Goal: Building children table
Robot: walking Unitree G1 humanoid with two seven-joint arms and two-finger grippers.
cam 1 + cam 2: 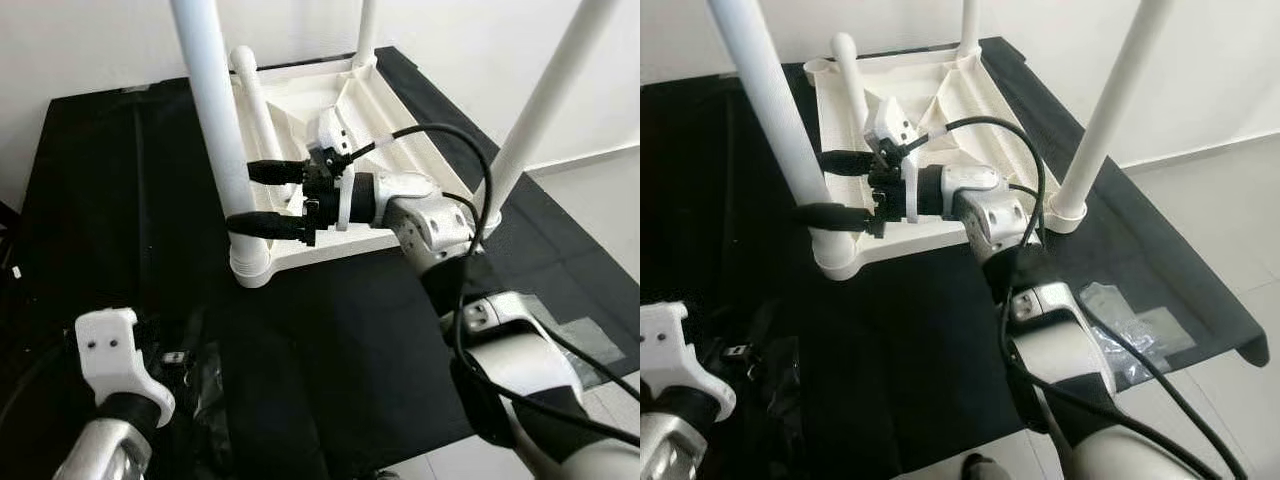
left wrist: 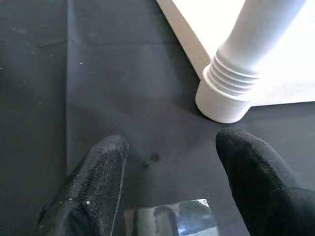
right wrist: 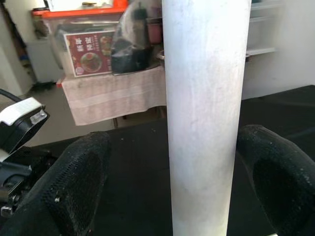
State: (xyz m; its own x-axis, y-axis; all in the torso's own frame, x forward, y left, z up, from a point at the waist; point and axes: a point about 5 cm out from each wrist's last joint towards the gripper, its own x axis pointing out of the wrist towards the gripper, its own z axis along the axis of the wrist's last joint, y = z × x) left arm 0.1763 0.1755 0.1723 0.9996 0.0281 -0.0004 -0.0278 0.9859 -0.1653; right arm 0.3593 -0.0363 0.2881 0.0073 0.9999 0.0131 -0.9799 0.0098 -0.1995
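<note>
- White moulded plastic, by our judgement light and stiff: the upturned table top (image 1: 300, 110) sits upper centre in the left eye view on a black mat (image 1: 110, 180), with three legs standing up from its corners and a fourth leg (image 1: 258, 105) lying loose across its underside.
- The near leg (image 1: 215, 120) is a smooth round tube, likely slippery under bare pads, so we would take it low, close to its socket (image 2: 224, 101), where the threaded collar shows in the left wrist view.
- Our right gripper (image 1: 262, 198) reaches in from the right, its black fingers (image 3: 74, 182) spread either side of that leg, released and not yet pressing it.
- Our left gripper (image 2: 170, 189) hovers at lower left over the mat near the socket, fingers apart and holding nothing.
</note>
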